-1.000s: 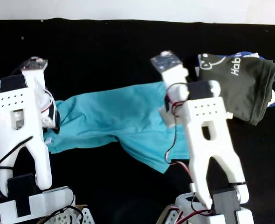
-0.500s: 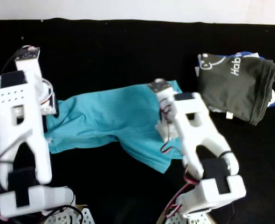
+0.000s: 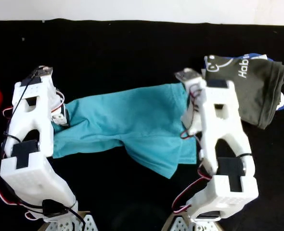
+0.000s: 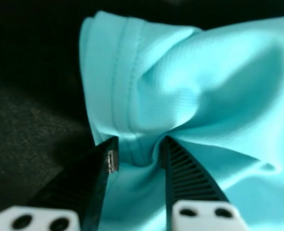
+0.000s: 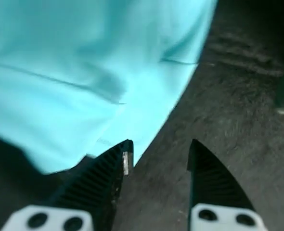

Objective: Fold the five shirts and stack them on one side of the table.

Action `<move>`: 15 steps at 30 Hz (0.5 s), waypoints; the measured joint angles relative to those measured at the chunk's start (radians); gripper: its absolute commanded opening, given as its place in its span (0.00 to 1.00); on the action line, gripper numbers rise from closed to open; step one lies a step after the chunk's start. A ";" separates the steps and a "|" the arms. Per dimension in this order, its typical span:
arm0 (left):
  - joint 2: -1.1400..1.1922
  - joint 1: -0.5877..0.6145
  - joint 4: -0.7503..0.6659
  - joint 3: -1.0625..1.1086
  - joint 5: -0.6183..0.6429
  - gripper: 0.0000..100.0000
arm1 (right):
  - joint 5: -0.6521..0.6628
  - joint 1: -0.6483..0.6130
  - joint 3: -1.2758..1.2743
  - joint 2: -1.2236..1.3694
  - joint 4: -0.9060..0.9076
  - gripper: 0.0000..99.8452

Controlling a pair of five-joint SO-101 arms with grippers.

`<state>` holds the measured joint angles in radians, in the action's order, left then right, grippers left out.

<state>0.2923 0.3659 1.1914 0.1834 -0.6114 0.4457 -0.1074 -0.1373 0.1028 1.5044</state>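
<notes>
– Jaws on the left arm, what do they have?
– The left jaws are part open around a bunched hem of the teal shirt [image 4: 190, 72], at the end nearest that arm. The right jaws stand wide apart and hold nothing; one tip is over the shirt's opposite edge, the other over the bare table [image 5: 238, 96].
– And the shirt itself?
– It lies crumpled across the middle of the table, between both arms. A folded dark shirt [image 3: 248, 86] lies beyond the right arm.
– Which step, then?
– Probably spreading it flat before folding. The right jaws likely must come down and pinch that edge, so both arms can pull the cloth straight.
</notes>
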 measured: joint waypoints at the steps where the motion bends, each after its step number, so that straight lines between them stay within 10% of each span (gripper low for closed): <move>1: 0.000 0.000 0.000 0.000 0.000 0.16 | -0.014 -0.032 0.034 0.000 0.041 0.19; 15: -0.120 0.000 0.040 0.000 0.005 0.16 | -0.038 -0.427 -0.213 0.005 -0.003 0.23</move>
<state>0.1726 0.3659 1.2313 0.1834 -0.6068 0.4074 -0.5340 -0.3506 0.1074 1.5014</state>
